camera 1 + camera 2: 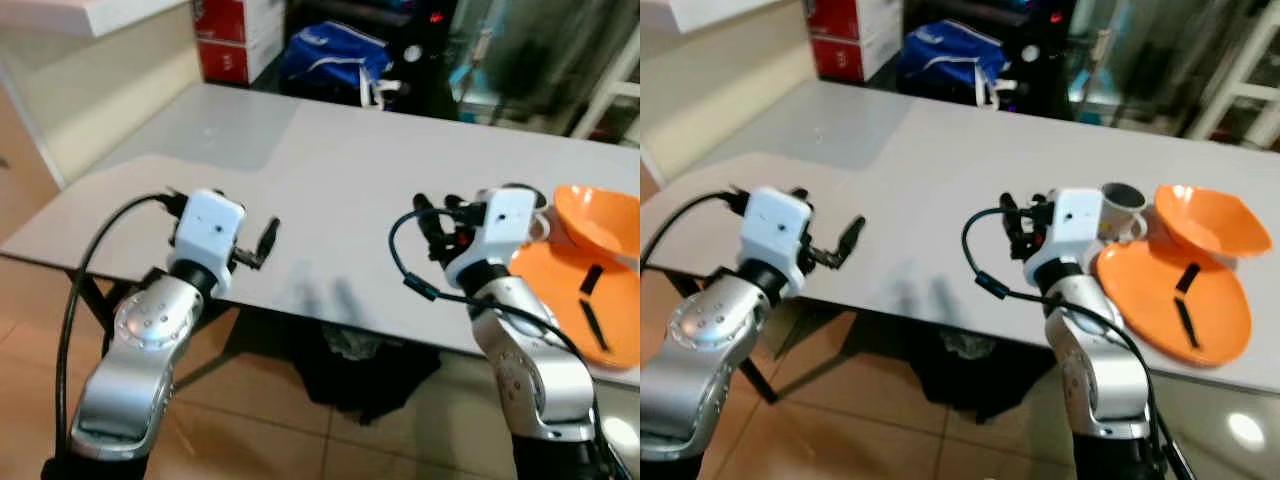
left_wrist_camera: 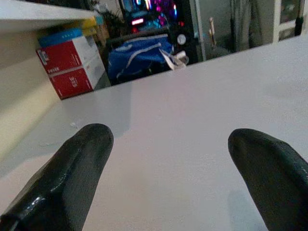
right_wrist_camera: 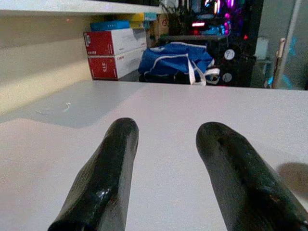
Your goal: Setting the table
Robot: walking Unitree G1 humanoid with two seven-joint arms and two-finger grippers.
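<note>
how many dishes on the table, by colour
orange: 2, a plate and a bowl
grey: 1, a cup
black: 2 utensils lying on the plate
total: 5

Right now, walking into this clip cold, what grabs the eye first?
The orange plate with two black utensils on it, and the tilted orange bowl on its far edge, stand out at the white table's right end, a grey cup beside them. Both arms hover over the near edge: the right gripper and the left gripper, both open and empty.
</note>
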